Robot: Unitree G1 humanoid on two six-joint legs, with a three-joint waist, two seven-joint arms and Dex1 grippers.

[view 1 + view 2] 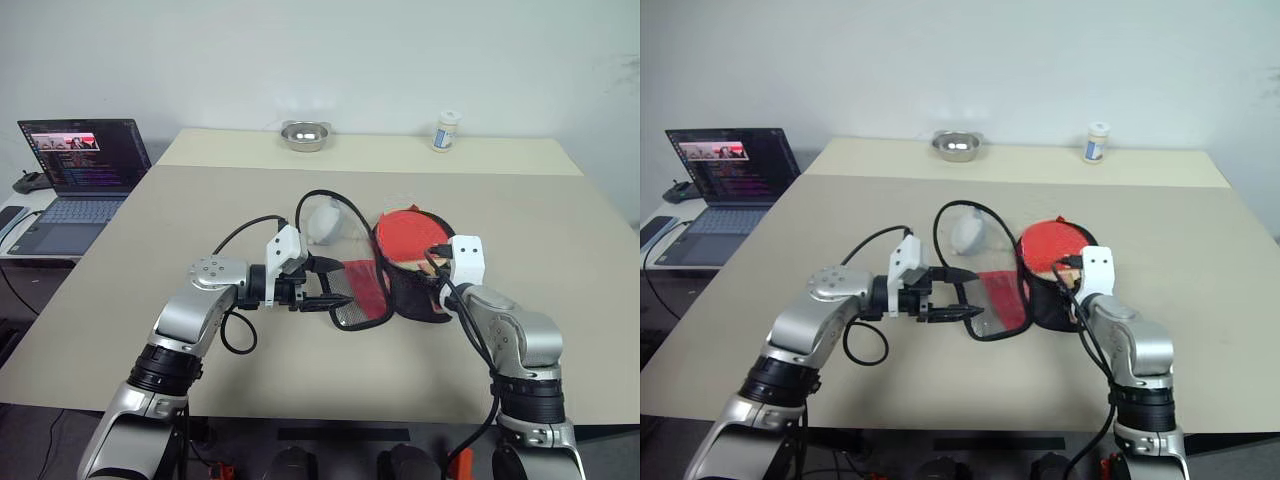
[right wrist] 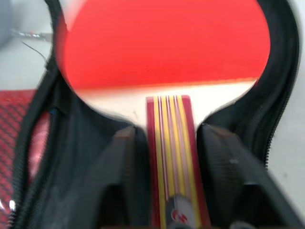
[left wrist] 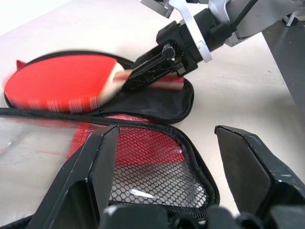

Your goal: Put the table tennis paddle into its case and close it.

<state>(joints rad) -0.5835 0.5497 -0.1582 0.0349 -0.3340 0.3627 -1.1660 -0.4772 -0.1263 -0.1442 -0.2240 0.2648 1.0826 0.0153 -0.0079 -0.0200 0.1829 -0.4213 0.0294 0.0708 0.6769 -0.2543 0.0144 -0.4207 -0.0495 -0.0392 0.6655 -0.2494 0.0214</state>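
The case [image 1: 412,298] lies unzipped on the table, its black half on the right. Its red and black-mesh flap [image 1: 358,298] is folded out to the left. The table tennis paddle [image 1: 408,232] rests in the black half, red blade away from me and striped handle [image 2: 171,157] toward my right arm. My right gripper [image 2: 167,131] stands open astride the handle, one finger on each side with slim gaps. My left gripper [image 1: 340,283] points rightward just over the mesh flap [image 3: 152,171], its fingers [image 3: 86,176] wide open and holding nothing.
A white crumpled object [image 1: 322,222] lies within the black zippered edge of the case's left flap. A metal bowl [image 1: 305,134] and a small white bottle [image 1: 447,130] stand at the table's far edge. An open laptop [image 1: 80,165] sits on a side table at the left.
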